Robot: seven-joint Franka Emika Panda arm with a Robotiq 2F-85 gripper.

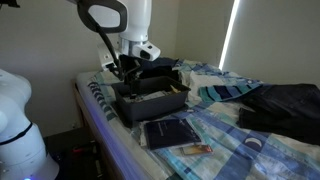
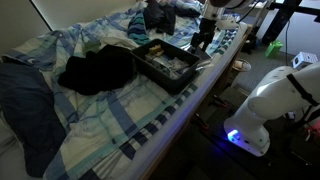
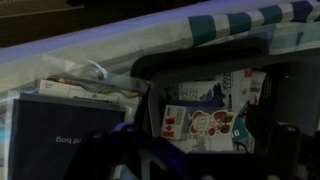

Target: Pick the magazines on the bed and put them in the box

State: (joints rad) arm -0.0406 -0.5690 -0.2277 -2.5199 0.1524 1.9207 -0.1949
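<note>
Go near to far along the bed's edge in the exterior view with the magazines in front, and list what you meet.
orange-tan magazine → navy magazine → box → gripper over the box's near end

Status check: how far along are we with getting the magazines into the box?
Done: nothing yet. The navy magazine and the small orange-tan magazine both lie on the bed, outside the box. In hand: nothing; the gripper hangs open near the box. Left: pick up each magazine and put it in the box.
</note>
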